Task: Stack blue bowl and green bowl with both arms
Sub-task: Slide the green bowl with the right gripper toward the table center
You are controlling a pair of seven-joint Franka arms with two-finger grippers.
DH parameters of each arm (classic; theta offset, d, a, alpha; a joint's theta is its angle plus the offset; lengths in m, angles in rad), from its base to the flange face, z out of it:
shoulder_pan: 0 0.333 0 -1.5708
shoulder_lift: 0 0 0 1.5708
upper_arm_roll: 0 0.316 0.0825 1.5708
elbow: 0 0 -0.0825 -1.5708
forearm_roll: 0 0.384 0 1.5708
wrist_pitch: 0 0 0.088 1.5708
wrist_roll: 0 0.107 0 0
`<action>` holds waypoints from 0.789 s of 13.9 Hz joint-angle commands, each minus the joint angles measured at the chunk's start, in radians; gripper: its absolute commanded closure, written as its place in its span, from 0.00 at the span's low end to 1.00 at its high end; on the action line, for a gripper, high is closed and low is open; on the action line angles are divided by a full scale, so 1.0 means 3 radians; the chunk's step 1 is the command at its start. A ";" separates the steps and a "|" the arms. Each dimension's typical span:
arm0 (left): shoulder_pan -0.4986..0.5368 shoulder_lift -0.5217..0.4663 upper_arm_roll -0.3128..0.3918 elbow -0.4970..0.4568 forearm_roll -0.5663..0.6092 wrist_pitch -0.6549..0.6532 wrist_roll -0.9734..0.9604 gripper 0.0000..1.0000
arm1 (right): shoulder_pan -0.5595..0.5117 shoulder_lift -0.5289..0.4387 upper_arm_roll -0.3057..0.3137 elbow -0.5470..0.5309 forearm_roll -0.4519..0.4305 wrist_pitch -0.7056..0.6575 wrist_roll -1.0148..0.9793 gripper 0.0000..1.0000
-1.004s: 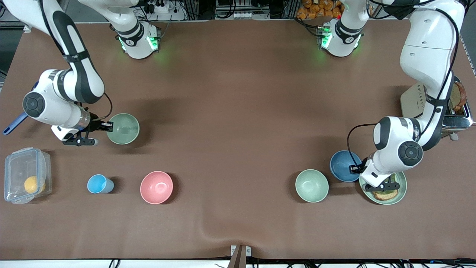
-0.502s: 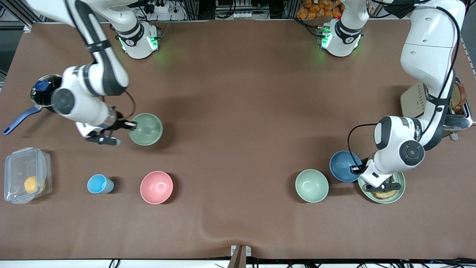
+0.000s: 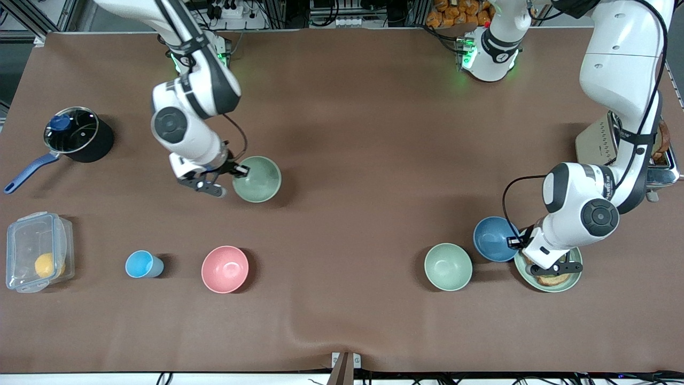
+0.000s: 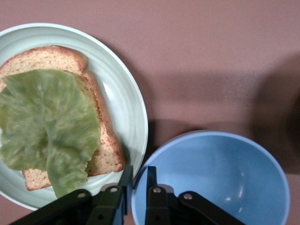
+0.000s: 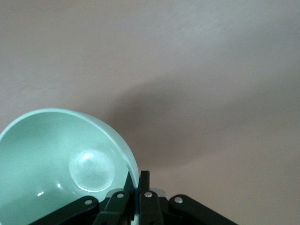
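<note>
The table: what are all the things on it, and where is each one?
Green bowl: one, sage green, held by its rim above the table, toward the right arm's end.
Blue bowl: one, medium blue, beside the plate.
Mint bowl: one, pale green, beside the blue bowl.
Pink bowl: one, pink, beside the cup.
Cup: one, light blue.
Plate: one, pale green, holding toast with lettuce.
Pot: one, black, blue handle.
Clear box: one, something orange inside.
Toaster: one, cream, partly hidden.
Right end effector: shut on the green bowl's rim.
Left end effector: shut on the blue bowl's rim.
</note>
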 commanded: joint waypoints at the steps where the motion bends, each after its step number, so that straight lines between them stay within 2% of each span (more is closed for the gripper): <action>1: 0.0001 -0.0013 -0.0015 -0.0029 0.0101 -0.0052 -0.0075 0.85 | 0.0308 -0.0008 0.0052 -0.0039 0.0051 0.0251 0.0513 1.00; 6: 0.0001 -0.0002 -0.0015 -0.0035 0.0101 -0.0052 -0.0080 0.85 | 0.0835 0.0084 0.0053 -0.0050 0.0051 0.0569 0.1199 1.00; 8: 0.0001 -0.0007 -0.0015 -0.0029 0.0101 -0.0052 -0.0075 0.97 | 0.1055 0.0166 0.0048 -0.0060 0.0051 0.0727 0.1470 1.00; 11: 0.0007 -0.0017 -0.0015 -0.0024 0.0096 -0.0052 -0.0069 1.00 | 0.1321 0.0410 0.0048 -0.0080 0.0046 0.1146 0.1823 1.00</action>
